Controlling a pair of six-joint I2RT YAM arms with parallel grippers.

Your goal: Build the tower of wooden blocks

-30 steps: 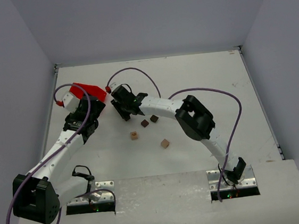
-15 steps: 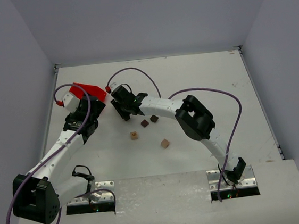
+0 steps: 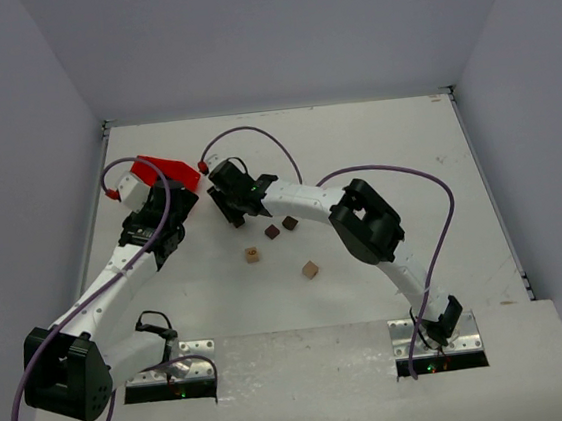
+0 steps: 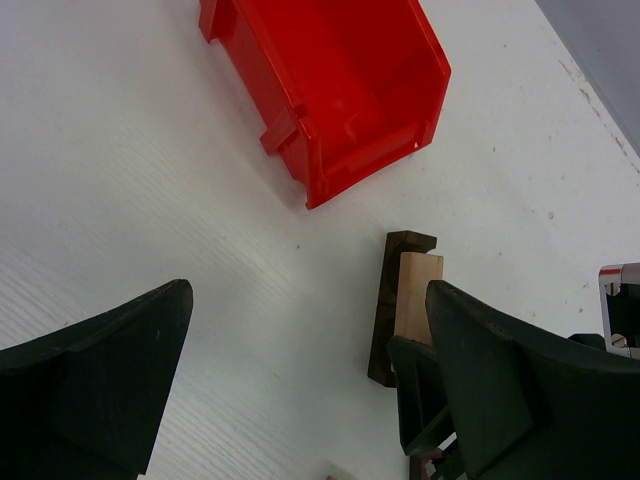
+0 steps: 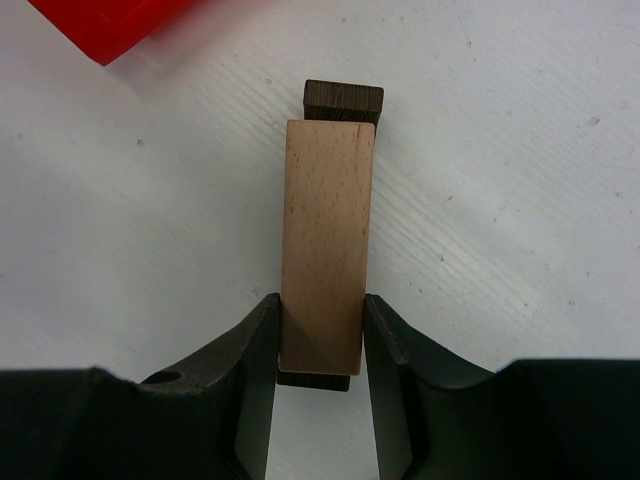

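Observation:
A long light tan block (image 5: 328, 240) lies on a long dark brown block (image 5: 343, 100), whose ends show past it. My right gripper (image 5: 320, 318) has a finger against each side of the tan block's near end. In the top view the right gripper (image 3: 232, 202) hides this pair. In the left wrist view the same dark block (image 4: 384, 310) and tan block (image 4: 417, 292) sit just inside my right finger. My left gripper (image 4: 308, 300) stands wide open over bare table, beside the pair. Loose small cubes lie nearby: two dark (image 3: 272, 231) (image 3: 289, 223) and two tan (image 3: 253, 256) (image 3: 310, 269).
A red bin (image 3: 168, 169) sits at the back left, just beyond the left gripper (image 3: 166, 220), and shows empty in the left wrist view (image 4: 330, 80). Grey walls enclose the table (image 3: 395, 148) on three sides. Purple cables loop over both arms.

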